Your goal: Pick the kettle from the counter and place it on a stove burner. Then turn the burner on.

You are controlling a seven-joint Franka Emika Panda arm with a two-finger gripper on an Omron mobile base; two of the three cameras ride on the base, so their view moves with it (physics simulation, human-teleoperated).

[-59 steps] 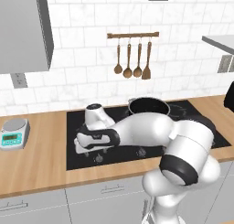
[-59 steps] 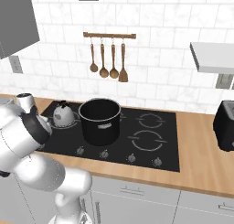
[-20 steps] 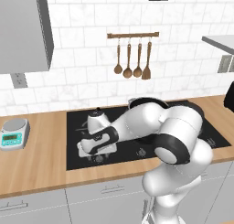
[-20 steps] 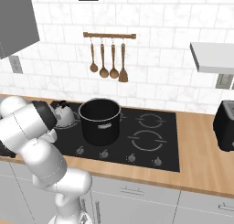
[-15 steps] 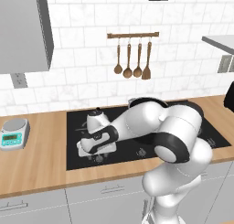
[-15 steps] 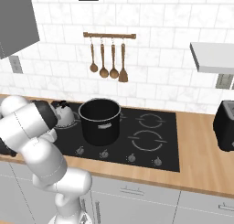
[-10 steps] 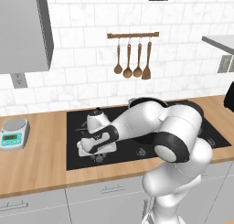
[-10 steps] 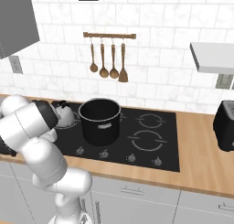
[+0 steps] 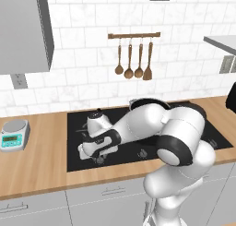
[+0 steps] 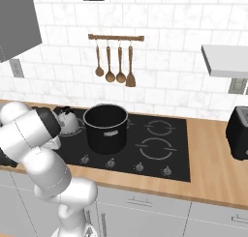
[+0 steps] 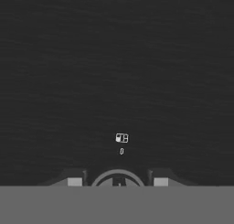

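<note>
The silver-grey kettle [image 9: 96, 123] stands upright on the rear left of the black glass cooktop [image 9: 73, 133]; the ring under it is hidden. From the right base view the kettle [image 10: 68, 121] peeks out behind my arm. My gripper [image 9: 97, 158] hangs low over the cooktop's front left edge, apart from the kettle. In the hand view my gripper [image 11: 118, 181] is open, with a round knob [image 11: 118, 176] between its fingertips [image 11: 75, 181] and small gaps on both sides. The wooden counter [image 9: 41, 160] surrounds the cooktop.
A big black pot [image 10: 105, 127] stands right of the kettle. Two bare pale rings [image 10: 154, 149] lie on the cooktop's right half, and more knobs [image 10: 139, 167] line its front. A scale [image 9: 13, 133] sits at the left and a black toaster [image 10: 238, 132] at the right.
Since three seconds ago the hand has dropped from beside the kettle down to the cooktop's front left edge. Over the last second my arm and hand have moved only slightly.
</note>
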